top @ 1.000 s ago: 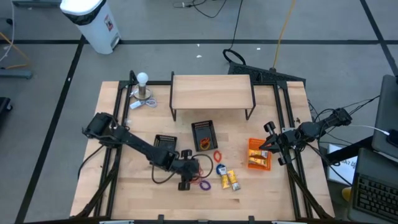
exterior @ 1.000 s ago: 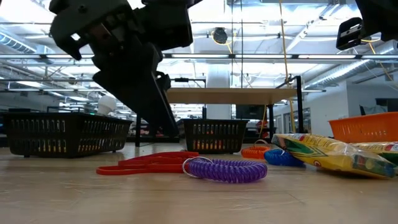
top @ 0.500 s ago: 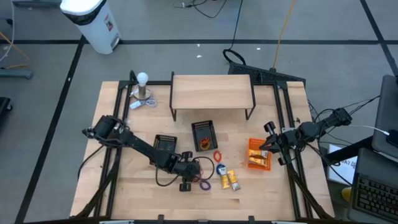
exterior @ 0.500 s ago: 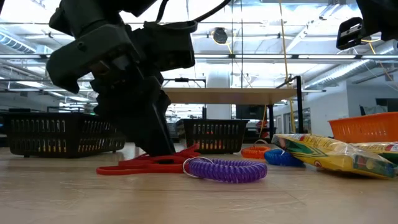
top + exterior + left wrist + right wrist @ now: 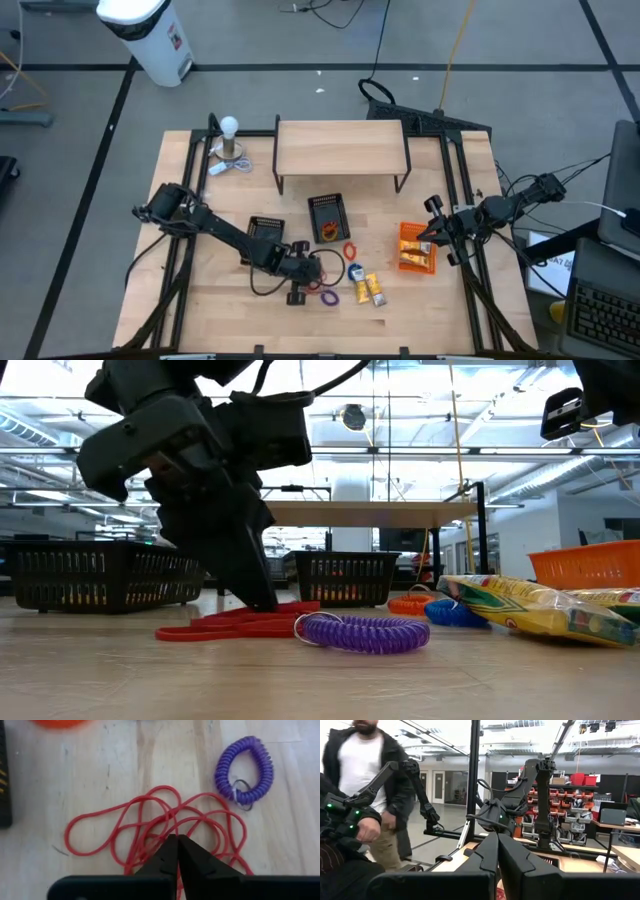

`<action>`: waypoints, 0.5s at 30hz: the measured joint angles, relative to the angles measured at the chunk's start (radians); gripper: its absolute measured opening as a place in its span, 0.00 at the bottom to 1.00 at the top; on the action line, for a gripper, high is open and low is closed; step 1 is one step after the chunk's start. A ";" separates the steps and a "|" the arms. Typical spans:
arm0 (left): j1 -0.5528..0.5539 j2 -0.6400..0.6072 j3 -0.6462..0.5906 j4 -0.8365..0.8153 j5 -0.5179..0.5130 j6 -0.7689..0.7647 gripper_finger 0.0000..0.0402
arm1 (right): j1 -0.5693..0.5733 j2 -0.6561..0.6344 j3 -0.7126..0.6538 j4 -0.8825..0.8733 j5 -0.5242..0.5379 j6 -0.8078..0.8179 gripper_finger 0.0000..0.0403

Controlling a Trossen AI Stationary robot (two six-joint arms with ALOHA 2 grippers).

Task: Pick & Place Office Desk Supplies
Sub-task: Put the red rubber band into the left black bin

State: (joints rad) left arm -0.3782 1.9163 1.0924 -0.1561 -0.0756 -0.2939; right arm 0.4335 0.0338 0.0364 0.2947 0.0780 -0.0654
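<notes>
Bare wooden tabletop [image 5: 230, 300] lies open toward 7 o'clock of the left gripper [image 5: 177, 842], whose fingers are clenched on the tangled red rubber band [image 5: 150, 827]. The purple coiled band [image 5: 245, 770] sits at its 4 o'clock. The right gripper [image 5: 497, 842], closed and empty, waits above the orange tray [image 5: 415, 245].

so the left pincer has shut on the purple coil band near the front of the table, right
Not quite. The left pincer has shut on the red band, a loose tangle of loops. The purple coil band lies untouched beside it. The left wrist view shows this.
</notes>
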 joint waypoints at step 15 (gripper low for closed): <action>-0.003 -0.001 0.000 0.003 0.003 -0.007 0.23 | 0.000 0.000 0.000 0.000 0.000 0.000 0.00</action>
State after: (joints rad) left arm -0.3817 1.9158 1.0924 -0.1535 -0.0725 -0.3005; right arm 0.4335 0.0338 0.0364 0.2945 0.0778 -0.0650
